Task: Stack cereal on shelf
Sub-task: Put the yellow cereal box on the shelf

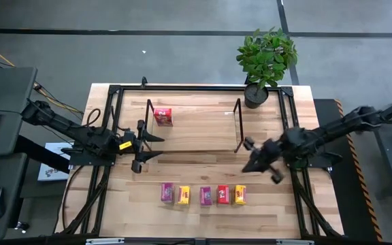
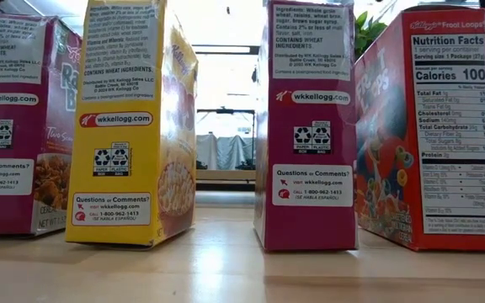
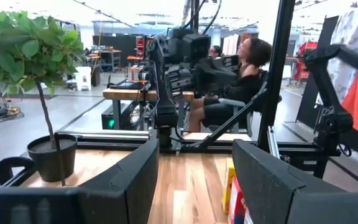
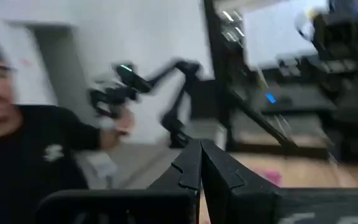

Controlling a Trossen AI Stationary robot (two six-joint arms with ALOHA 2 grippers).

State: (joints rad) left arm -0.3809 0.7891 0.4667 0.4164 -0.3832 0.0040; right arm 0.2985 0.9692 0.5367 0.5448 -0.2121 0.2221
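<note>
A red cereal box (image 1: 163, 116) is seen standing on the shelf (image 1: 196, 129), just beyond the left gripper (image 1: 146, 146), whose fingers (image 3: 129, 180) are half open with nothing between them. The right gripper (image 1: 263, 168), its fingers (image 4: 219, 171) pressed together and empty, is held beside the shelf's other end. Five boxes (image 1: 203, 194) are lined up on the table (image 1: 101, 204) between and in front of both grippers.
</note>
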